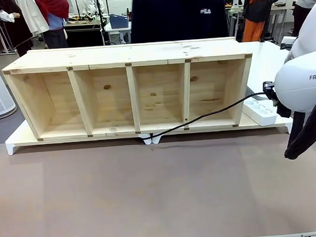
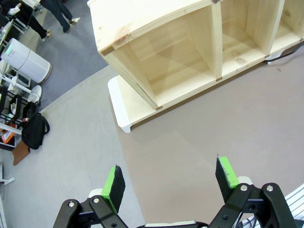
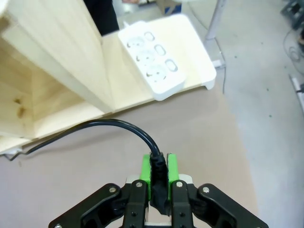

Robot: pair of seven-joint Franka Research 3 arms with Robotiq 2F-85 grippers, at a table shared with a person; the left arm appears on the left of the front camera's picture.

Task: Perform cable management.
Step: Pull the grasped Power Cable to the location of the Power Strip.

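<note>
cable (image 3: 114, 126): we hold its plug end clamped in our right fingers (image 3: 146, 167), likely bound for the power strip (image 3: 154, 61); left fingers (image 2: 114, 184) apart, empty.

A long wooden shelf (image 1: 129, 93) with four open compartments lies on a pale wooden board (image 1: 12, 144) on the brown desk (image 1: 152, 194). A white power strip (image 1: 260, 112) rests just beside its right end.

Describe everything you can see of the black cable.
The cable is thin, black, glossy and flexible. Its thicker end is clamped between the green-padded jaws of the right gripper. From there it arches up, then slopes down to the bottom front edge of the wooden shelf. It is not touching the white power strip.
</note>
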